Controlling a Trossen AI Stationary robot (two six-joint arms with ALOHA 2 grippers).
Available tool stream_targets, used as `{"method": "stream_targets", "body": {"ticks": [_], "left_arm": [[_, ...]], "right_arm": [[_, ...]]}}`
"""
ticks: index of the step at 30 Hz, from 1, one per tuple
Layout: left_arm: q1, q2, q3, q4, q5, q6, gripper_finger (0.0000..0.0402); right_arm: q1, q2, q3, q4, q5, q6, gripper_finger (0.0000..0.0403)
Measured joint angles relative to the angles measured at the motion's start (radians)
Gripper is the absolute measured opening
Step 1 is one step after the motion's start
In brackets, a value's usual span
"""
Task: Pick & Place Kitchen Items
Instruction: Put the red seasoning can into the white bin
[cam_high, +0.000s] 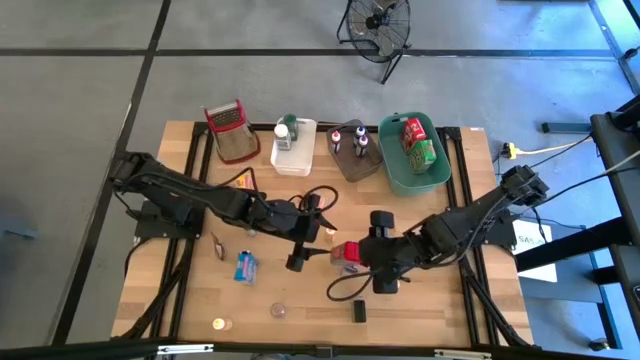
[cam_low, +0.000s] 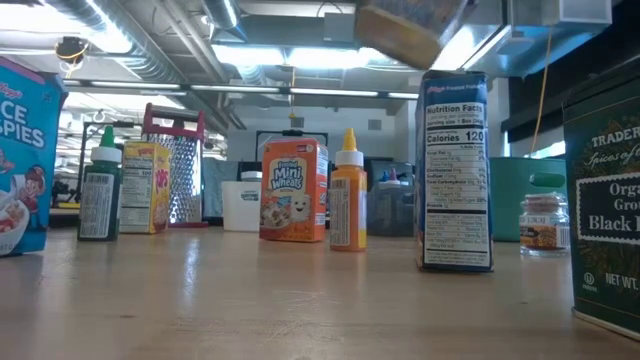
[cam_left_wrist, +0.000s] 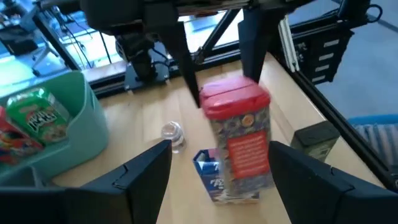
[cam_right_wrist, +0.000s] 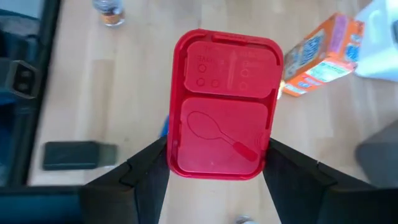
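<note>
Our right gripper (cam_right_wrist: 211, 168) holds the red-lidded spice tin (cam_right_wrist: 222, 106), one finger (cam_right_wrist: 146, 168) against each long side of its lid, at the middle of the wooden table (cam_high: 420, 310). From the left wrist view we see this tin (cam_left_wrist: 239, 140) upright, with a small blue box (cam_left_wrist: 208, 174) just beside its base and a small clear jar (cam_left_wrist: 173, 134) near it. Our left gripper (cam_high: 297, 262) hangs with its fingers wide apart and empty, just to the left of the tin, facing it. A dark rectangular tin (cam_high: 359, 310) lies on the table nearer the front edge. Farther left we see a blue packet (cam_high: 245, 265). Along the back edge stand a green bin (cam_high: 392, 170) with boxes in it, a grey bin (cam_high: 352, 165), a white bin (cam_high: 296, 160) and a red-rimmed box grater (cam_high: 230, 130).
</note>
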Motion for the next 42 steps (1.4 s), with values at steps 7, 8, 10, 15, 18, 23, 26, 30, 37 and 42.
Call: {"method": "stream_targets", "body": {"ticks": [7, 8, 10, 15, 18, 23, 26, 30, 37, 42], "left_arm": [[0.011, 0.007, 0.0, 0.02, -0.021, -0.095, 0.0262], [0.015, 0.007, 0.0, 0.02, -0.021, -0.104, 0.0262], [0.018, 0.007, 0.0, 0.014, -0.022, -0.123, 0.0262], [0.02, 0.007, 0.0, 0.004, -0.021, -0.132, 0.0262], [0.018, 0.007, 0.0, 0.002, -0.021, -0.124, 0.0262], [0.004, 0.015, 0.001, 0.003, -0.024, -0.065, 0.0262], [-0.002, 0.029, 0.001, 0.001, -0.045, -0.037, 0.0262], [0.001, 0.04, 0.001, 0.006, -0.077, -0.014, 0.0262], [0.006, 0.049, 0.001, 0.045, -0.08, 0.004, 0.0262], [0.01, 0.049, 0.001, 0.048, -0.065, 0.011, 0.0262]], "right_arm": [[-0.006, 0.026, 0.0, 0.001, 0.078, -0.052, 0.0231], [-0.006, 0.027, 0.0, 0.005, 0.091, -0.058, 0.0231], [-0.006, 0.03, 0.0, 0.01, 0.123, -0.071, 0.0231], [-0.01, 0.03, 0.0, 0.021, 0.181, -0.089, 0.0231], [-0.019, 0.03, 0.0, 0.024, 0.184, -0.096, 0.0231], [-0.036, 0.03, 0.0, 0.039, 0.183, -0.1, 0.0231], [-0.044, 0.03, 0.0, 0.039, 0.167, -0.105, 0.0231], [-0.056, 0.03, -0.001, 0.044, 0.15, -0.111, 0.0231], [-0.059, 0.03, -0.001, 0.057, 0.151, -0.124, 0.0231], [-0.059, 0.03, -0.001, 0.063, 0.149, -0.134, 0.0231]]}}
